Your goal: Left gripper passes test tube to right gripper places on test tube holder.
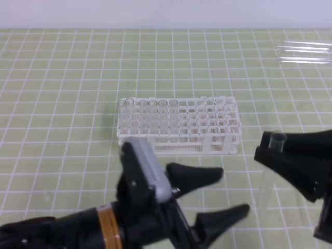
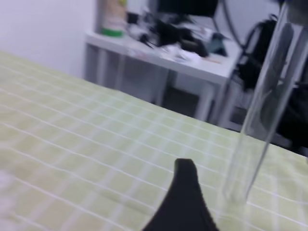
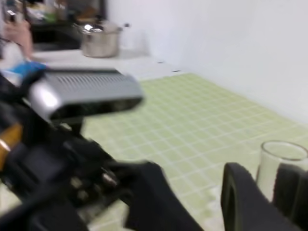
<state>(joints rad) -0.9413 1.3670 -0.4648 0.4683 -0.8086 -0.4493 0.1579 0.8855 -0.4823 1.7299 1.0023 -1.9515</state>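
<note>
Nearest the camera in the high view, the left gripper [image 1: 223, 194] stands with its two black fingers spread wide and nothing between them, an orange band round its wrist on which no writing can be read. Just to its right the right gripper [image 1: 270, 150] is closed on the test tube [image 1: 271, 171], which hangs upright from its fingers with the open rim at the top and the clear body reaching down over the green grid-lined table [image 1: 62, 104]. Farther back stands the white test tube holder [image 1: 207, 124] with several tubes in its left holes, and at the far right edge lie spare glass tubes [image 1: 306, 52]; no brand or label is legible anywhere.
</note>
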